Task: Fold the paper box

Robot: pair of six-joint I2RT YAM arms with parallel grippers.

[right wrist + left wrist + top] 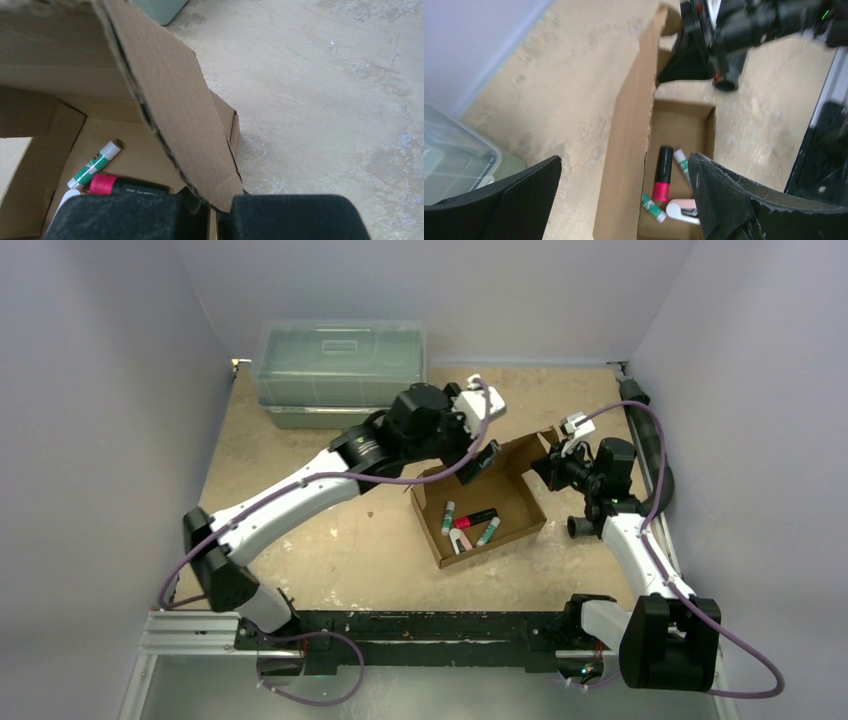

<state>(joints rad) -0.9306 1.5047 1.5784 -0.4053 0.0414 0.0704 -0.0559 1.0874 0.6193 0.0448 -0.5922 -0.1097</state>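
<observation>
The table (330,560) carries all items. The bin (340,360) is set at the far left, well apart from the work, and has no part in the task.

The box (505,502) lies right of centre, between the two arms, so that each gripper can reach one side of it. Its tray is formed and open at the top. The lid is not yet closed, so folding is judged to be partly done.

The left gripper (624,167) is held above the tall panel (629,125) at the far side of the box. Its jaws are spread wide and nothing is gripped. In the left wrist view the panel is seen between the fingers. This stance is judged to suit a fresh grasp or a push on the panel.

The right gripper (215,207) is closed on a side flap (175,115) at the right end of the box. The flap's lower corner is pinched between the fingers. The flap is held raised and tilted inward, probably to prepare a tuck and to steady the box.

A marker (663,172) and glue sticks (682,165) lie loose and low on the tray floor, so the lid is not expected to be obstructed.
</observation>
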